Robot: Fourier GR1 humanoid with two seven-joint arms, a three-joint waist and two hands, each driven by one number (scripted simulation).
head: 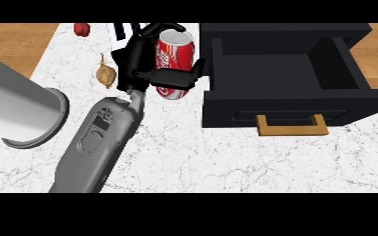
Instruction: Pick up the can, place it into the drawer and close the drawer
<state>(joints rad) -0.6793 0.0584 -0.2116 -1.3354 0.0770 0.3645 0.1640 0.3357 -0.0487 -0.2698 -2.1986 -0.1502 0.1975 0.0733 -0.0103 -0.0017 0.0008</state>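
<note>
Onion point(106, 73) left of gripped can point(173, 62)

so on the white marble desk point(221, 155) there's a small red pepper point(81, 28) up top, an onion-ish bulb point(106, 73) below it, and some grey curved cylinder point(29, 110) far left

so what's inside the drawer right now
Nothing shows inside the open drawer; its visible floor is bare, though the near strip behind the front wall is hidden. The can is outside, to its left, in the hand.
</note>
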